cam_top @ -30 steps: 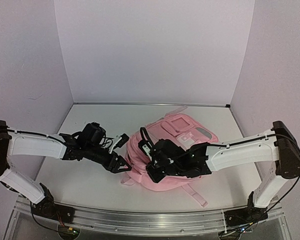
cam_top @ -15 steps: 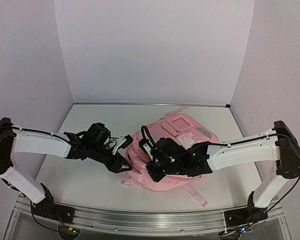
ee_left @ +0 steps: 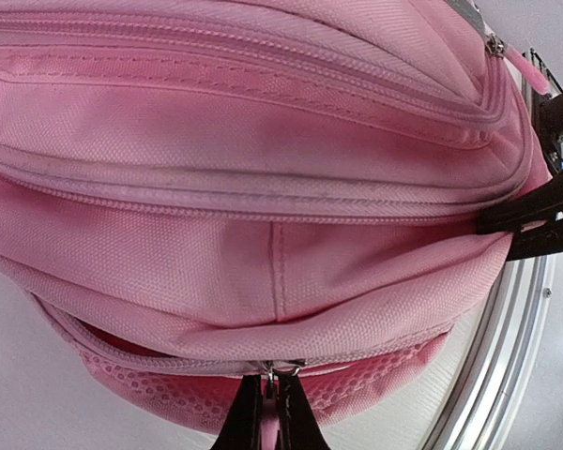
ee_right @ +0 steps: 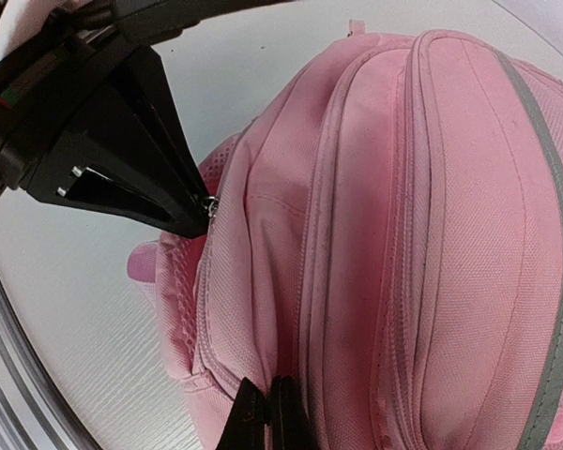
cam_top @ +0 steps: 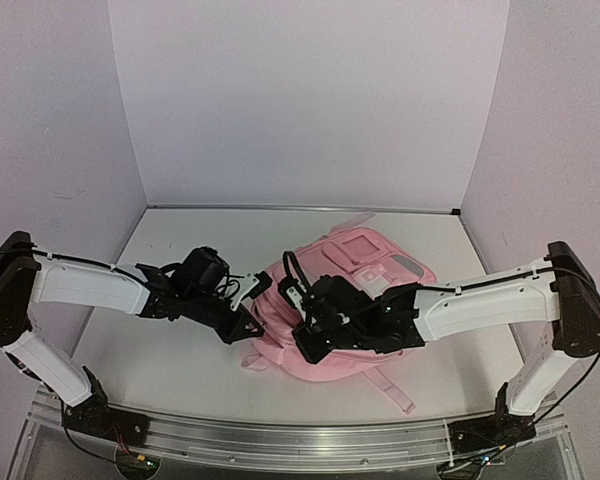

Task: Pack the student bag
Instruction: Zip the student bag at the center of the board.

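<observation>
left gripper: fingers together, clamped on the small metal zip pull right at their tips. the zip runs off to both sides of the tips, along the lowest seam we see. pink mesh sits just left of the fingers, below that zip.

right gripper: fingers together as well, pinched on the fabric of the student bag at a seam. from the left wrist view the cloth comes to a point between those two black tips, off to the right of the left fingers.

in the right wrist view the left gripper comes in from the upper left of the right fingers. its tips touch the pull at the bag's edge, a short way above the right fingertips.

the bag lies flat on the white table, front pockets up, and it fills the space ahead of both sets of fingers. the two grippers meet it on the same near-left end, close together but not touching each other. a grey stripe runs along the bag's panel, well to the right of the right fingers. the metal rail at the table edge shows beyond the bag, right of the left fingers.

whether the zip under the left tips is shut or partly open, we cannot tell.
</observation>
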`<state>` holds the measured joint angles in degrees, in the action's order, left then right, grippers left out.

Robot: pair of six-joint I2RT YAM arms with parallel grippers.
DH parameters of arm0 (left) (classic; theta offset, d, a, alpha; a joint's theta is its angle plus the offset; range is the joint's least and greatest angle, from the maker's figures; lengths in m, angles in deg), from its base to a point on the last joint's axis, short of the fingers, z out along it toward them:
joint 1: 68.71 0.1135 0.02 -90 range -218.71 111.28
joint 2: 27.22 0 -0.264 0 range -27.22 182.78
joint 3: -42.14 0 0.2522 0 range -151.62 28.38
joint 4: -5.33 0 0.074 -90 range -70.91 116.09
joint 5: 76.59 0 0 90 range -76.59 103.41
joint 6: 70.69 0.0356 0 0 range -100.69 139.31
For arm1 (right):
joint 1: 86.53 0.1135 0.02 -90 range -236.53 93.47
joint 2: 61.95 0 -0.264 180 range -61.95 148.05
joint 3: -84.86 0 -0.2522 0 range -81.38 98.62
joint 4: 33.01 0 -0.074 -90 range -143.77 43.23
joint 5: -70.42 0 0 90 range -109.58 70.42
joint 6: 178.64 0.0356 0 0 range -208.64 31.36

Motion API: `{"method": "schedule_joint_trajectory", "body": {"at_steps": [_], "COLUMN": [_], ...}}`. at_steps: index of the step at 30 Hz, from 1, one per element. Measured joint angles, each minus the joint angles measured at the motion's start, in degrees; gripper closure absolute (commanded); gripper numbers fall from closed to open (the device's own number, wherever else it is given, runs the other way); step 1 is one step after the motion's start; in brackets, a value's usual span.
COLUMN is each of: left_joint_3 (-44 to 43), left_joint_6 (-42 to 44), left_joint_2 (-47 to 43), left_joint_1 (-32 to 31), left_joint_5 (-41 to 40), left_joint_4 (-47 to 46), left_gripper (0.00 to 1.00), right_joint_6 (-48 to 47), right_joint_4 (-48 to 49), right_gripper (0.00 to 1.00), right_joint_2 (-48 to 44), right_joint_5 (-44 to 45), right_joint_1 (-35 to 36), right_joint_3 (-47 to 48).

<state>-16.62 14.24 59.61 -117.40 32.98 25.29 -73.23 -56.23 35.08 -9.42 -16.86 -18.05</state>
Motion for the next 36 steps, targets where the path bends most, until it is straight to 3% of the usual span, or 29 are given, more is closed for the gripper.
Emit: {"method": "schedule_joint_trajectory", "body": {"at_steps": [13,19,25,27,29,32,36], "left_joint_3": [-0.6,-3.6,-8.8,-10.6,-11.1,-9.9,-6.9], "left_joint_6": [-4.2,-5.5,-5.8,-5.8,-5.6,-5.2,-5.3], "left_joint_2": [1.5,6.6,13.5,15.8,16.7,16.5,15.5], "left_joint_1": [2.4,8.1,9.4,9.8,9.8,9.1,7.6], "left_joint_5": [-9.2,-7.6,-6.3,-5.1,-3.7,-3.2,-2.8], "left_joint_4": [1.4,0.1,-1.4,-2.1,-3.2,-5.4,-7.2], "left_gripper": [1.0,1.0,1.0,1.0,1.0,1.0,1.0], "right_joint_6": [1.6,2.7,4.3,4.8,6.0,7.7,9.1], "right_joint_4": [1.1,0.9,-0.3,-1.5,-2.2,-2.6,-3.4], "right_gripper": [1.0,1.0,0.99,0.9,0.69,0.47,0.4], "right_joint_2": [-4.7,-7.3,-12.9,-14.4,-15.3,-15.6,-13.7], "right_joint_5": [-1.6,-4.1,-5.8,-5.9,-5.8,-5.3,-3.5], "right_joint_1": [0.0,-0.1,-0.3,-0.3,-0.3,0.0,0.0], "right_joint_3": [-5.7,-8.5,-12.3,-12.8,-12.9,-12.3,-7.2]}}
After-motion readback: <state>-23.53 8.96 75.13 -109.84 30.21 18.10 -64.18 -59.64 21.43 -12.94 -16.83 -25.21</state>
